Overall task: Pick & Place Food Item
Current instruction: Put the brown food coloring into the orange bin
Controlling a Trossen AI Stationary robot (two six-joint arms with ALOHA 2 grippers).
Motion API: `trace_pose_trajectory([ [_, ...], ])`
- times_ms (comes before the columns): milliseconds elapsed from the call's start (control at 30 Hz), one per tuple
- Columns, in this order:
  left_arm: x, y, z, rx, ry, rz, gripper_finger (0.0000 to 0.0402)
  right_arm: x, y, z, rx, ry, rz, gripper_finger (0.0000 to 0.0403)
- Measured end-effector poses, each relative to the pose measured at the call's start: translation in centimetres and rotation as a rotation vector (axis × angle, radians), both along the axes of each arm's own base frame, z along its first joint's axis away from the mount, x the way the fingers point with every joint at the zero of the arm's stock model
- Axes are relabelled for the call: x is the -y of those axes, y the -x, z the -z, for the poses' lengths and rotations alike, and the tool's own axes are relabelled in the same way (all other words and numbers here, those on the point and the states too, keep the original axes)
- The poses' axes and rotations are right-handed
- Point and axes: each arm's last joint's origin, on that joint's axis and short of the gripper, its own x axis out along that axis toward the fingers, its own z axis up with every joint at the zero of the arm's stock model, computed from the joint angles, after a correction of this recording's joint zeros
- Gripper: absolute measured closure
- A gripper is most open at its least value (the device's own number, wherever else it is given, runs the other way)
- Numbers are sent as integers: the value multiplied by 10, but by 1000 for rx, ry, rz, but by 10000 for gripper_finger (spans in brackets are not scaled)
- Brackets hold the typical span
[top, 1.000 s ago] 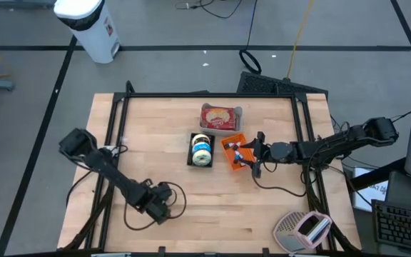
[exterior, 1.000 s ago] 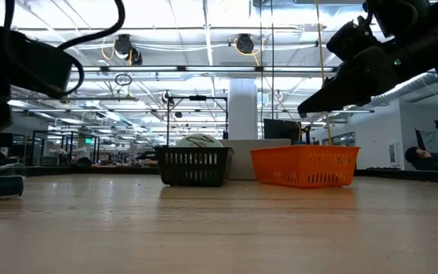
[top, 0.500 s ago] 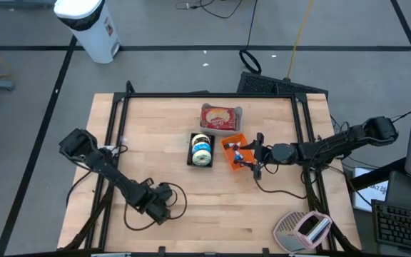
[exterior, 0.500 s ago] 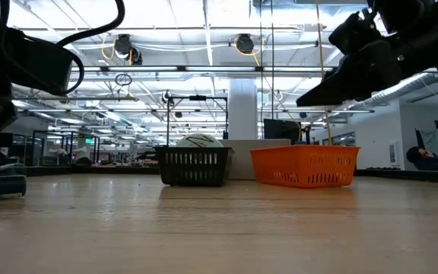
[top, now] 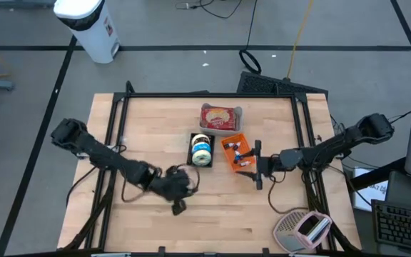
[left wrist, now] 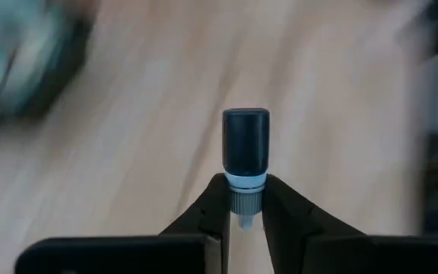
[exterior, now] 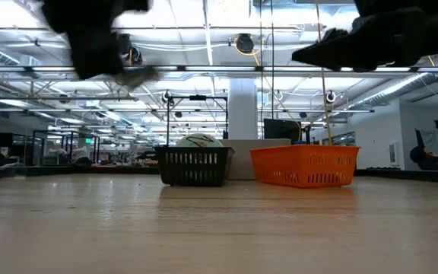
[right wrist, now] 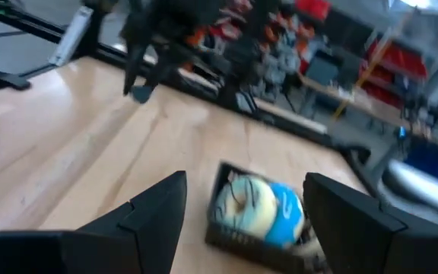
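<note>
High view shows the left end effector (top: 178, 205) over the middle of the desk (top: 212, 214), toward its near edge, with the left arm reaching in from the left edge. Left wrist view shows its two fingers (left wrist: 214, 205) closed on the pale neck of a small bottle (left wrist: 245, 156) with a dark body, the body projecting beyond the fingertips, clear of the wooden surface behind it. Low view shows this end effector raised well above the desk, blurred, so the bottle cannot be made out there. Right end effector (top: 255, 170) sits a little right of the middle of the desk, just beside the orange basket (top: 226, 143) on its near side; right wrist view shows its fingers (right wrist: 154, 209) spread wide with nothing between them. Orange basket stands at mid-desk toward the right and holds several small items, too small to identify. A black basket (top: 190, 158) stands just beside it to the left, holding three round, ring-shaped items in a row. A grey tray (top: 220, 117) holding a red package lies just beyond both baskets, toward the far edge. Low view confirms the black basket (exterior: 193, 167) and the orange basket (exterior: 305, 167) side by side and upright on the desk.
</note>
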Motion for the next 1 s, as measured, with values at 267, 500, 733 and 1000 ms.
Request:
trace_pose_trajectory([
  [267,-41,-40,-22,259,157,149,355,-25,-29,5,13,196,-86,151],
  [500,-62,-48,-26,291,235,168,355,-40,-72,5,-5,287,-95,151],
  [733,-63,-48,-27,300,238,202,355,-44,-102,5,-5,302,-76,151],
  [1000,-67,-47,-25,272,231,190,355,-50,-112,6,10,292,-151,151],
])
